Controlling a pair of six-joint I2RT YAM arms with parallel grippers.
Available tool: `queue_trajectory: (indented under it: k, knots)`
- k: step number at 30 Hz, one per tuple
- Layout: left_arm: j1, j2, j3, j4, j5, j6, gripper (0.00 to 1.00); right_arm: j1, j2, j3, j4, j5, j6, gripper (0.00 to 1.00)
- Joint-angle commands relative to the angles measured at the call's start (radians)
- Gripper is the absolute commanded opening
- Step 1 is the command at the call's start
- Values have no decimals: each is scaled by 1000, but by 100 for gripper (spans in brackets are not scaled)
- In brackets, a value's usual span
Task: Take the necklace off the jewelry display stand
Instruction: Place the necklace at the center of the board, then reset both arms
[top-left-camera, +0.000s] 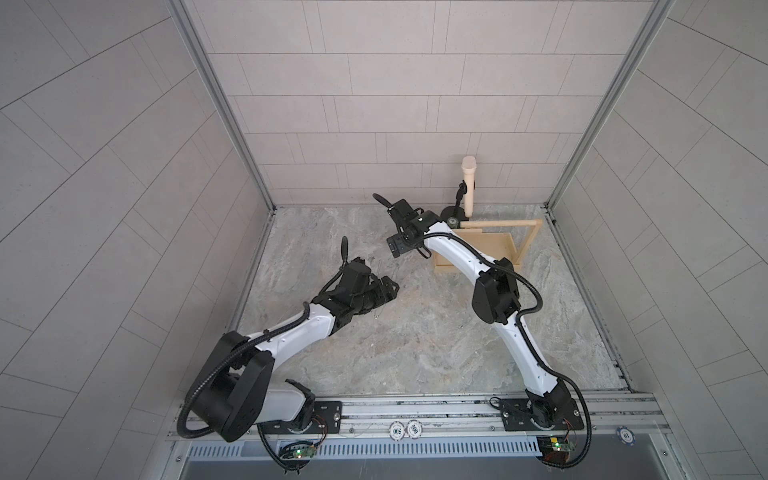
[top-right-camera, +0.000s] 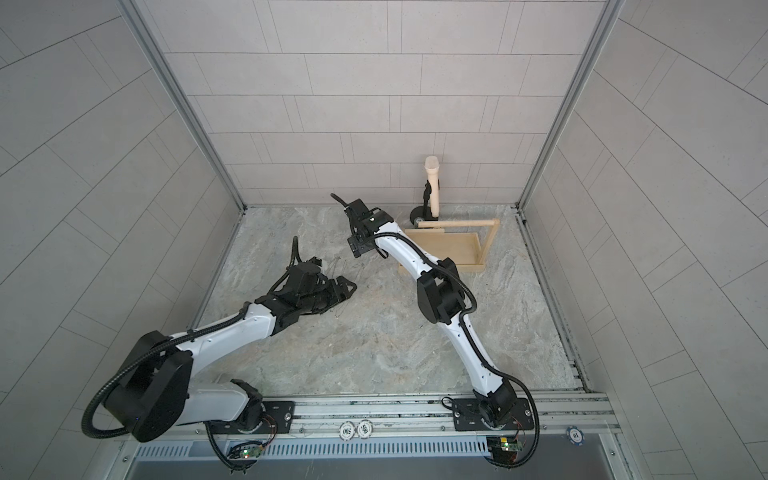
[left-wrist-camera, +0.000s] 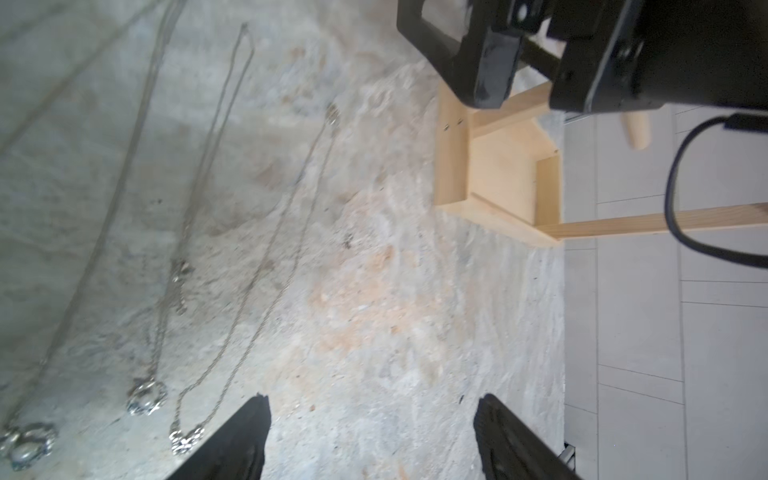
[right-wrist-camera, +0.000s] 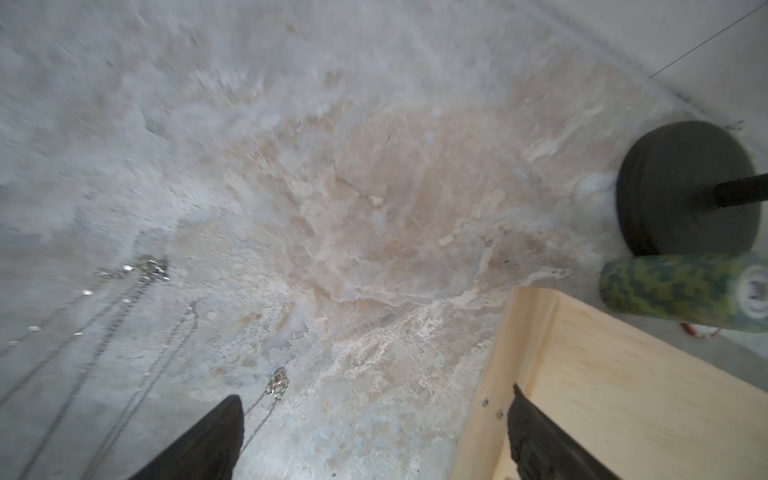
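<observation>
The necklace lies flat on the grey marbled desk near the jewelry display stand, between pale tiled walls, with left end effector and right end effector both spread apart.

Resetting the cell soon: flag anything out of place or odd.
Several necklaces lie stretched on the tabletop; the bar of the jewelry display stand looks bare. A stray green-patterned cylinder stands between that stand and the microphone stand's base.

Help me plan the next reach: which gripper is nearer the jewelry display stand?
Right. The right gripper hangs over a tray corner of the jewelry display stand; the left gripper is farther off, beside the necklaces.
</observation>
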Motion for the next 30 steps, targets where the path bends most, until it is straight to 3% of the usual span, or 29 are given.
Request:
queue_trajectory:
  k: [1, 3, 5, 7, 11, 14, 16, 20, 24, 27, 30]
  knots:
    - [5, -28, 57, -95, -45, 82, 85, -23, -183, 26, 2, -38, -1, 100]
    - [11, -54, 90, -156, -96, 130, 87, -38, -252, 17, 4, -45, 4, 100]
    - [25, -92, 108, -197, -188, 191, 99, -60, -331, -26, 22, -35, 8, 100]
    - [85, -129, 150, -249, -230, 244, 100, -91, -420, -103, 52, -12, 16, 100]
    - [245, -177, 224, -294, -354, 349, 100, -184, -674, -446, 212, 75, 45, 100]
    - [354, -176, 233, -260, -471, 391, 100, -300, -887, -761, 374, 61, 124, 100]
    - [427, -167, 205, -205, -495, 382, 100, -363, -1011, -949, 470, 94, 174, 100]
    - [460, -158, 61, 8, -714, 473, 100, -421, -1195, -1257, 591, 251, 174, 100]
    - [475, -115, -70, 178, -900, 590, 100, -434, -1270, -1493, 690, 367, 151, 100]
    - [477, -59, -128, 257, -963, 639, 100, -434, -1262, -1621, 758, 432, 128, 100]
    - [483, 11, -178, 360, -947, 677, 100, -434, -1222, -1730, 850, 476, 115, 100]
